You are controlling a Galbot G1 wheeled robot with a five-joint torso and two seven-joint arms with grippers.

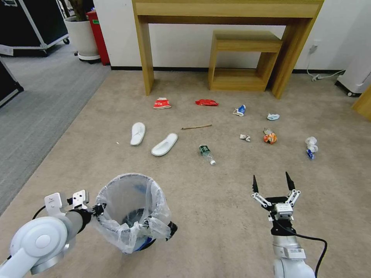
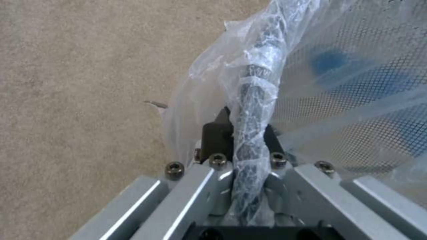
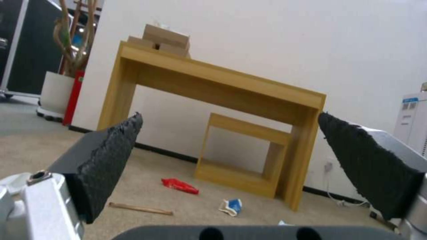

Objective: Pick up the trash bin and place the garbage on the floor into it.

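While the left gripper (image 1: 96, 210) pinches the trash bin (image 1: 131, 212) rim (bag-wrapped), the right gripper (image 1: 272, 183) fingers spread over bare carpet (image 1: 216, 216).

We find no text we can read anywhere on this floor. The red-and-white crushed cup (image 1: 162, 103) carries white markings too small to make out, the clear bottle (image 1: 206, 153) wears a green label whose print we cannot resolve, and the blue-and-white carton (image 1: 240, 111) shows only patches of colour. A pale label with dark marks sits on the right arm's wrist (image 1: 295, 253), and we cannot read it.
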